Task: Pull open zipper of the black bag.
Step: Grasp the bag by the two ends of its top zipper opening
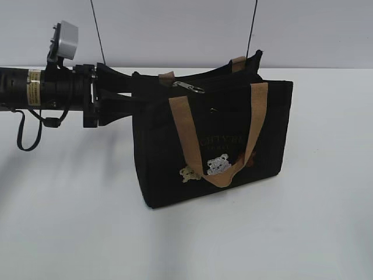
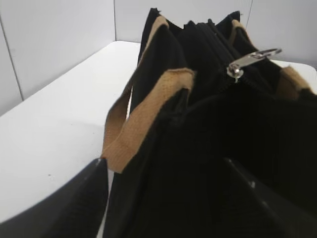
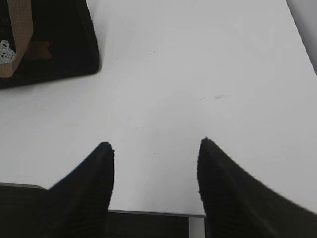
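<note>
- Your left gripper (image 2: 163, 193) has its jaws spread wide around the near end of the black bag (image 1: 215, 146). In the left wrist view one finger (image 2: 69, 208) sits at the lower left, just outside the fabric, and the other at the lower right, with the bag's end filling the gap between them. Whether the pads actually press the cloth cannot be told.
- Your right gripper (image 3: 156, 163) is parted about halfway and holds nothing. Only bare white table (image 3: 198, 74) lies between its two dark fingertips.
- From the side, your left arm reaches in level from the left edge, and its gripper meets the bag's upper left corner.
- The bag stands upright on the table, right of centre in the exterior view. In the right wrist view, only its lower corner shows at the top left, well apart from that gripper.
- The zipper (image 2: 250, 60) runs along the bag's top. Its silver pull tab sticks up at a slant, beyond the left fingertips and untouched.
- Tan webbing handles (image 1: 185, 131) hang down the bag's front, over a pale bear patch (image 1: 218, 165).
</note>
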You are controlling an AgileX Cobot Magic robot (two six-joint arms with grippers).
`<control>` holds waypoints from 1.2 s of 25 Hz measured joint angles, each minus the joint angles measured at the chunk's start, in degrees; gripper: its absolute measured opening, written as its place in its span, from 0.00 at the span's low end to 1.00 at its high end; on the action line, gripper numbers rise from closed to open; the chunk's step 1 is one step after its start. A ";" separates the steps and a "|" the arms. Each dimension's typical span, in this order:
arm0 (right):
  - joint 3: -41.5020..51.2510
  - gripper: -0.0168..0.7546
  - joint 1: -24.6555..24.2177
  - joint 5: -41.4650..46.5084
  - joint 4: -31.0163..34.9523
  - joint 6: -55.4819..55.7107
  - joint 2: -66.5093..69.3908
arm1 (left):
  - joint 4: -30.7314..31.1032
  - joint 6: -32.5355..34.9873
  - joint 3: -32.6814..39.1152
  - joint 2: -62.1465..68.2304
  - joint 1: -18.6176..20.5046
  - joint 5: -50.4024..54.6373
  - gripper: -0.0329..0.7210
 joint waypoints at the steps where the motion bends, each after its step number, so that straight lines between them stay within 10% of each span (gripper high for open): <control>1: 0.00 0.55 0.00 0.00 0.00 0.00 0.00 | -0.07 0.00 -0.44 0.70 -0.44 0.05 0.72; 10: 0.00 0.55 0.00 0.00 0.00 0.00 0.00 | -1.93 -0.05 -3.12 2.40 -2.27 0.34 0.58; 20: 0.00 0.55 0.00 0.00 0.00 0.00 0.00 | -4.00 -0.05 -3.12 2.46 -2.27 0.78 0.13; 30: 0.00 0.55 0.00 0.00 0.00 0.00 0.00 | -2.94 -0.05 -3.12 2.46 -2.27 0.78 0.09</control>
